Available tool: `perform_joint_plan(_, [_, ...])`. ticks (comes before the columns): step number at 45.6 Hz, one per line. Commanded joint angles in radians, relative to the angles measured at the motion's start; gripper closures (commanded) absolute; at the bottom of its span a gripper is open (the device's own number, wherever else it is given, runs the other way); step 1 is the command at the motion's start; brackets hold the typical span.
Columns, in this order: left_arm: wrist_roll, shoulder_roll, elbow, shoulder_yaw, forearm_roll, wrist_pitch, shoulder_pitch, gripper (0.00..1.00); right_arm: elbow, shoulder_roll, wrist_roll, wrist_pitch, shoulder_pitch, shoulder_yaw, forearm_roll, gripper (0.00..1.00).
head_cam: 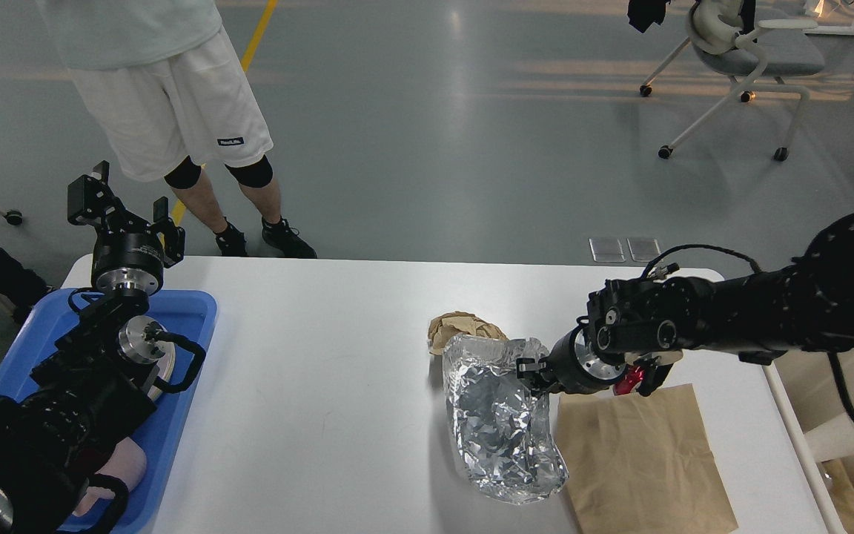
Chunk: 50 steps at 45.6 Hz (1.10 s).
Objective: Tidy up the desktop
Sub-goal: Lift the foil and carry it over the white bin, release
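left pincer [124, 204] raised, fingers spread; right pincer [529, 368] clamped, arm extended.

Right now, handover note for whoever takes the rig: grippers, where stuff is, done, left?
Right gripper: shut on the foil tray, its far edge tilted up off the desktop.
Left gripper: open, empty, raised above the blue tray.
On the desktop: crumpled paper ball behind the foil, flat brown paper bag to its right.
Done: foil gripped.
Left: foil, ball and bag not yet cleared; bin at the right edge.
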Motion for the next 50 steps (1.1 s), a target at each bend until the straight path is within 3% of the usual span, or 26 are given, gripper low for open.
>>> perform_joint_plan(1, [0.000,0.000,0.001,0.000,0.000,0.000,0.000,0.04,0.012,-0.097,-0.002,0.108,0.115,0.020,0.000,1.00])
perform_joint_plan(15, [0.000,0.000,-0.001,0.000,0.000,0.000,0.000,0.04,-0.013,-0.314,-0.003,0.125,0.381,-0.031,-0.048,1.00])
perform_joint_plan(23, [0.000,0.000,-0.001,0.000,0.000,0.000,0.000,0.04,-0.088,-0.393,-0.005,0.114,0.419,-0.056,-0.052,1.00])
perform_joint_plan(38, [0.000,0.000,0.001,0.000,0.000,0.000,0.000,0.04,-0.304,-0.533,-0.009,0.062,0.117,-0.097,-0.038,1.00])
perform_joint_plan(50, [0.000,0.000,0.001,0.000,0.000,0.000,0.000,0.04,-0.527,-0.547,-0.009,-0.277,-0.280,-0.048,-0.019,1.00])
